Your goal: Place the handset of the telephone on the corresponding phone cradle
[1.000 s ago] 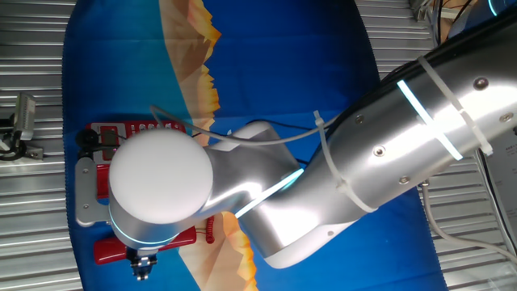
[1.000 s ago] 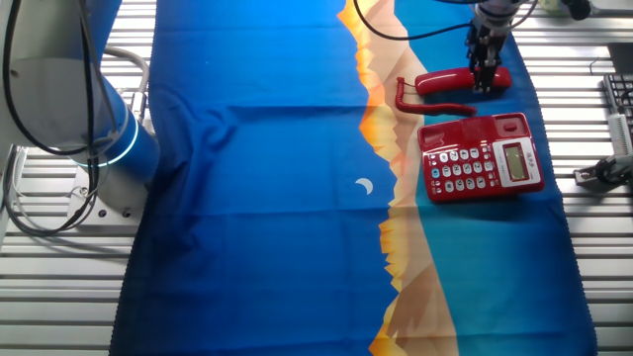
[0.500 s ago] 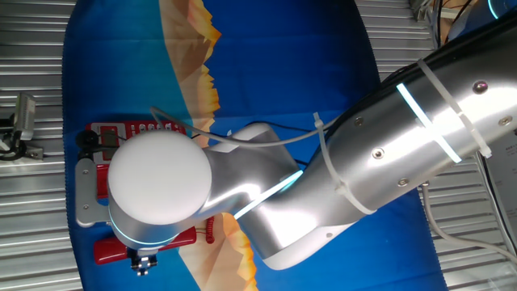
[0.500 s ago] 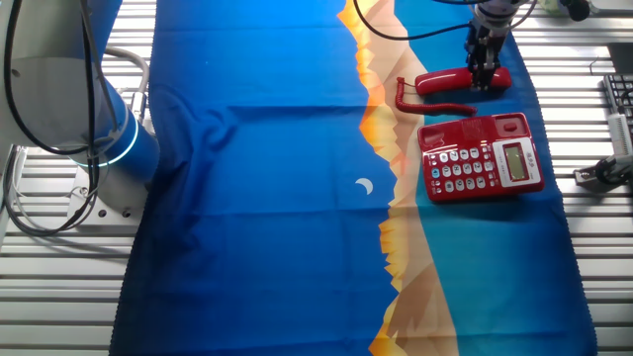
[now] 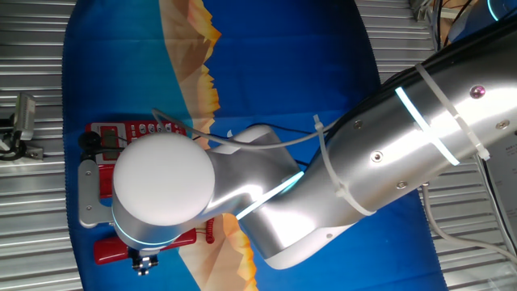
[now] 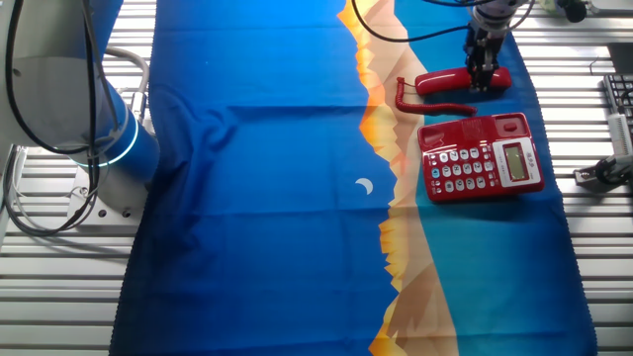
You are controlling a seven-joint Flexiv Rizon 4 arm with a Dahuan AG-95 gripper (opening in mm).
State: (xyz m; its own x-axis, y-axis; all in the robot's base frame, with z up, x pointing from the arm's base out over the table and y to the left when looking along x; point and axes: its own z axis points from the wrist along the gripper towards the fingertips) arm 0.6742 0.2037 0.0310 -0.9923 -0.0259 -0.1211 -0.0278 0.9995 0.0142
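The red handset [image 6: 450, 80] lies flat on the blue cloth, just beyond the telephone [image 6: 482, 158], with its red coiled cord [image 6: 425, 103] trailing to the left. The phone cradle [image 6: 475, 127], the plain strip along the base's far edge, has nothing on it. My gripper [image 6: 481, 81] comes straight down onto the handset's right part, and its fingers are shut on it. In the one fixed view, my arm hides most of the telephone [image 5: 133, 129]. The handset's ends [image 5: 109, 250] and my gripper's tip [image 5: 144, 260] show there.
A blue cloth with an orange jagged band [image 6: 396, 227] covers the slatted metal table. A small white mark [image 6: 365, 186] lies on the cloth. The robot's base [image 6: 69, 89] stands at the left, and metal fixtures [image 6: 608, 168] sit at the right edge.
My gripper and wrist have shifted very slightly. The handset still rests on the cloth in the same spot.
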